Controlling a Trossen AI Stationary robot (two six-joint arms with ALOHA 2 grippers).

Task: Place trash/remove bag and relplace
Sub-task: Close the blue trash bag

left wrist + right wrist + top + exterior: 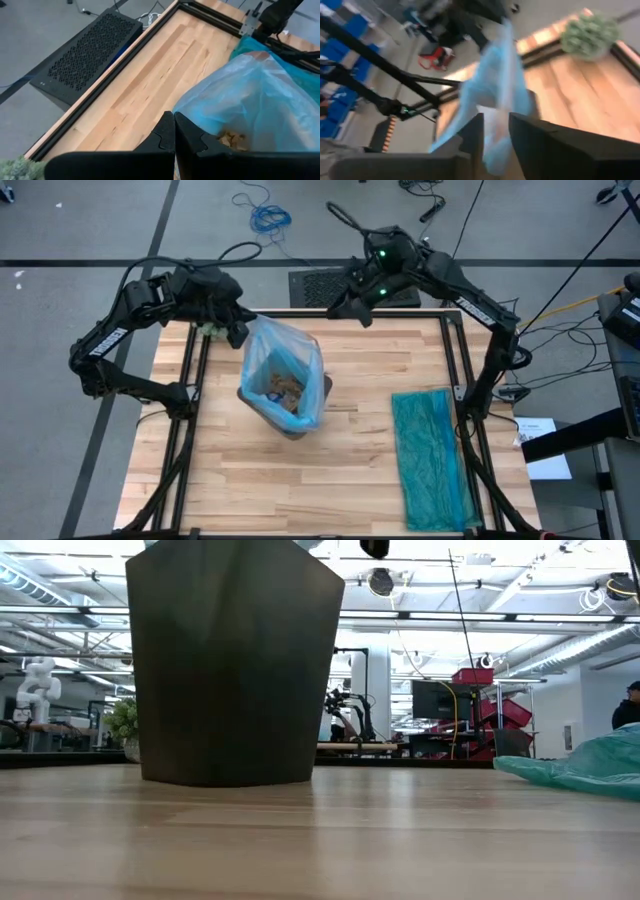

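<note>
The left tool [238,332], clamped on the translucent sky-blue plastic bag [283,370], sits at the table's [350,470] far-left edge; the right tool [345,305], fingers apart, hangs over the far edge.

A bin [325,388] stands on the table [340,470], left of centre and toward the far half, with the bag [283,350] inside it and rising above its rim. The trash [284,391] lies in the bag. A second bag [430,455] lies flat on the table's right side, well apart from the bin. A plant [209,330] sits at the far left corner. The left gripper [238,330] is at the bag's far left edge, just beside the plant. The right gripper [345,305] is over the table's far edge, right of the bag. A grille box [312,286] lies on the floor behind the table.
</note>
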